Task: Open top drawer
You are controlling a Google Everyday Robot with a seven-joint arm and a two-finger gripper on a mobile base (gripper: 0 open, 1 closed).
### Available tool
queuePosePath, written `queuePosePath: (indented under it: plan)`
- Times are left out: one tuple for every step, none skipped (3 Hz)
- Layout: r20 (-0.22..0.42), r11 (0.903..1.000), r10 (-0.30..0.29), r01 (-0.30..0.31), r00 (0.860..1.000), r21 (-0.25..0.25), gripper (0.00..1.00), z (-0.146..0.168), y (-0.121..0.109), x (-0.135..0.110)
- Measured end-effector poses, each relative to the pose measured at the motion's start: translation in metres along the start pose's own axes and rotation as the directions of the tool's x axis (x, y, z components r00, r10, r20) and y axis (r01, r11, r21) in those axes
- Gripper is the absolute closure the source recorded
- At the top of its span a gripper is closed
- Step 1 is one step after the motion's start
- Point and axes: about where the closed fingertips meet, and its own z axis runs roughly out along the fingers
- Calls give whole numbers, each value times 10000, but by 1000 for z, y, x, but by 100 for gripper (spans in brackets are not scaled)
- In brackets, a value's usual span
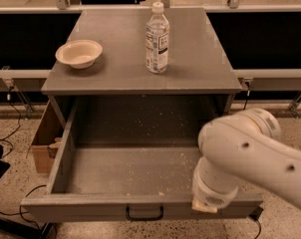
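Observation:
The top drawer (140,205) is a wide grey drawer pulled far out from under the grey cabinet top. Its deep, pale-speckled inside (135,168) is bare. A small black bar handle (144,214) sits in the middle of its front panel. My gripper (206,206) is at the end of the white arm (250,153), down at the drawer's front edge, right of the handle. The wrist hides most of it.
On the cabinet top (200,59) stand a clear water bottle (157,39) and a pale bowl (79,53). A cardboard box (43,143) stands on the floor to the left of the drawer. Cables lie on the floor at the lower left.

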Motion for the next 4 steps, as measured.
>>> queuePosePath:
  plan:
    - [-27,10000,75,-75,10000,24,100,-1,5,2]
    - [-209,9991,373,-369,9991,189,100,-8,30,10]
    - [-232,9990,407,-402,9989,208,82,-8,33,11]
    - [-242,9990,402,-397,9989,219,59,-8,33,11]
